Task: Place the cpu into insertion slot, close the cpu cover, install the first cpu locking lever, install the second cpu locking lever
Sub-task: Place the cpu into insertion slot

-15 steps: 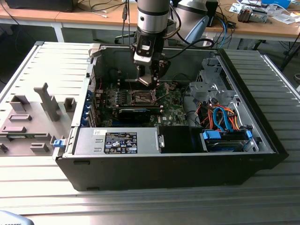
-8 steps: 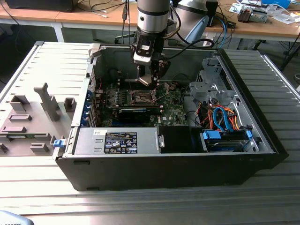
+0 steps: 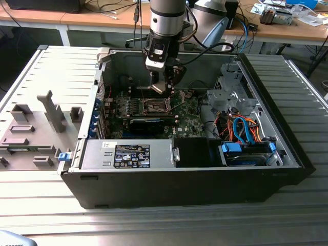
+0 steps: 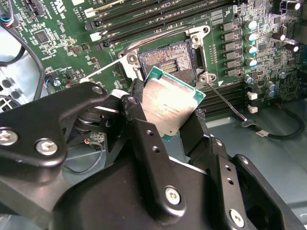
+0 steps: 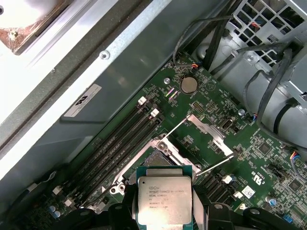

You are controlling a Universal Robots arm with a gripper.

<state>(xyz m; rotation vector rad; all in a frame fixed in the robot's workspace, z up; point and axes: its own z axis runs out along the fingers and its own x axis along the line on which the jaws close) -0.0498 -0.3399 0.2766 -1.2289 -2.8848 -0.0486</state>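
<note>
My gripper [image 4: 170,115] is shut on the cpu [image 4: 170,105], a silvery square chip with a green edge, gripped by two opposite sides between the black fingers [image 4: 144,129]. It hangs tilted just above the insertion slot [image 4: 165,60], whose dark pin field lies bare. In the first wrist view the cpu [image 5: 164,199] covers part of the insertion slot [image 5: 153,160]. The cpu cover [image 5: 207,132] stands swung open beside it. Two thin locking levers [image 5: 216,165] stick up free. In the exterior view the gripper [image 3: 163,88] hovers over the green motherboard [image 3: 187,120] inside the open computer case.
Long black memory slots [image 4: 144,14] flank the socket on both sides. The case wall [image 5: 144,52] rises close behind the board. A drive cage with orange and blue cables [image 3: 241,128] and a power supply [image 3: 130,154] fill the case's near side. A grey fixture tray [image 3: 36,128] lies at the exterior view's left.
</note>
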